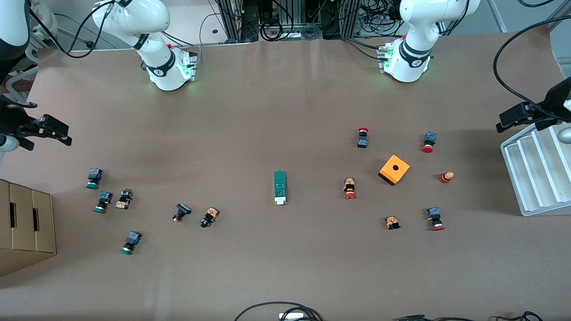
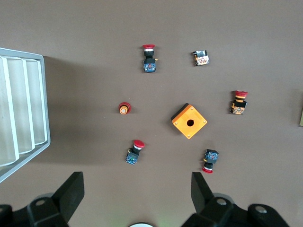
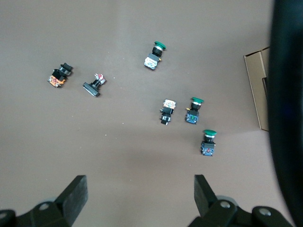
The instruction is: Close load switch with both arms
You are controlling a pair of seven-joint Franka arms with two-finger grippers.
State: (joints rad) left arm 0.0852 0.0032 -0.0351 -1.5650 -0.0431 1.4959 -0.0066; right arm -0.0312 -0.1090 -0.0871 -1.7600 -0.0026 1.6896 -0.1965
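We find the worktop (image 1: 267,111) smooth and grey-brown, faintly shiny. The orange box (image 1: 394,169) looks like smooth plastic. The arms (image 1: 410,35) have glossy white shells. The cabinet-like box is beige with dark handles.

orange box: I'm seeing a square orange plastic box with a round hole (image 1: 394,169) sitting toward the left arm's end.
tray: a white ridged plastic tray (image 1: 537,178) is lying beside it.
cabinet-like box: a beige box with dark handles is sitting at the right arm's end.
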